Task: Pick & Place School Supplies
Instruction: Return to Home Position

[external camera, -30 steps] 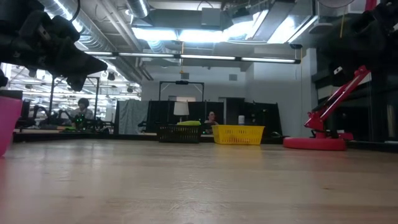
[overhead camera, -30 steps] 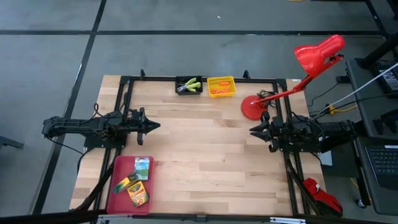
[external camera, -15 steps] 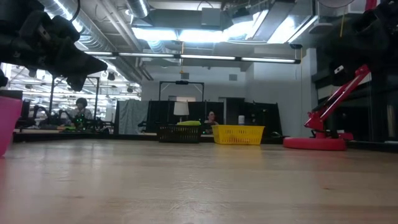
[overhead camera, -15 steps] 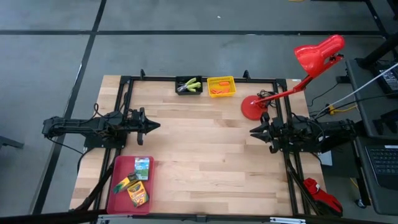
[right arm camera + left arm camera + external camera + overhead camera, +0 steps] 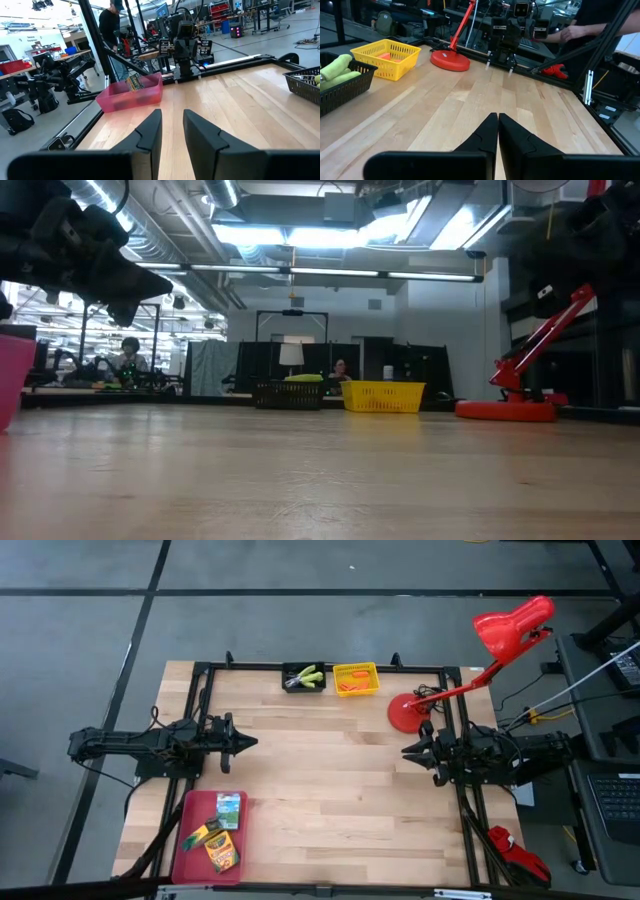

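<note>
Two yellow-and-green crayon boxes (image 5: 229, 808) and a light blue-green box lie in the red tray (image 5: 185, 850) at the near left. Two lime-green-handled tools (image 5: 308, 675) lie in the black bin (image 5: 303, 686). Orange pieces (image 5: 350, 687) lie in the yellow bin (image 5: 355, 668). My left gripper (image 5: 252, 742) hovers shut and empty above the table's left side, its fingertips together (image 5: 497, 117). My right gripper (image 5: 406, 751) hovers open and empty at the right side, with a gap between its fingers (image 5: 171, 114).
A red desk lamp stands on its round base (image 5: 405, 713) at the far right, its head (image 5: 512, 625) beyond the table. Black frame rails (image 5: 200, 700) run along the table's left, far and right edges. A person (image 5: 112, 30) stands in the room beyond the left side.
</note>
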Available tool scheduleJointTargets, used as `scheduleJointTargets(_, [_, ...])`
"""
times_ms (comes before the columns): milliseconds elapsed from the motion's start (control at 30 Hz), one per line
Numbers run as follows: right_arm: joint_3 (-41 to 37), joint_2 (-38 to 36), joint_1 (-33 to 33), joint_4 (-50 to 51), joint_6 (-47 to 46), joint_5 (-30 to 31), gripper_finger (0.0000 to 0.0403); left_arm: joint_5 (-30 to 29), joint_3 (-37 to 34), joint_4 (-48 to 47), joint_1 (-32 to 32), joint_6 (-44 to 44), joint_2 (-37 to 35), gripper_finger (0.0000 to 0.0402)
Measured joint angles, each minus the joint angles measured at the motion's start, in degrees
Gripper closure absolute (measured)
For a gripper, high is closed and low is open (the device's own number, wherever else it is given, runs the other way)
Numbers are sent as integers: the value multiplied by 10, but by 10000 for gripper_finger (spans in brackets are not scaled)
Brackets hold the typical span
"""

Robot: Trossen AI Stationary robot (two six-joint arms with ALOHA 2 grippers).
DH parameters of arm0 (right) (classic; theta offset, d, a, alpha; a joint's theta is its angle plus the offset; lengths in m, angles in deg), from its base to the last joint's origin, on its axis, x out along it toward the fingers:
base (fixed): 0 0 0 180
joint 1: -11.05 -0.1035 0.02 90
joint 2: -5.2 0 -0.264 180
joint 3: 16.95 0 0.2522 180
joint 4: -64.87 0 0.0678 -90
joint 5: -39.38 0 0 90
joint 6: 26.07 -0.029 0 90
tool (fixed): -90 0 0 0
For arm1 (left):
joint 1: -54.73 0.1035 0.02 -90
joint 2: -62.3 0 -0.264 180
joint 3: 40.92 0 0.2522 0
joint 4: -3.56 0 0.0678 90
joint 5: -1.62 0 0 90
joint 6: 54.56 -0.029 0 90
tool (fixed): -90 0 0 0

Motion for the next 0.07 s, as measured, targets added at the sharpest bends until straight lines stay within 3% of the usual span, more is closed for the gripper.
scheduleJointTargets(67, [0,0,0,0,0,0,318,0,0,0,0,0,0,393])
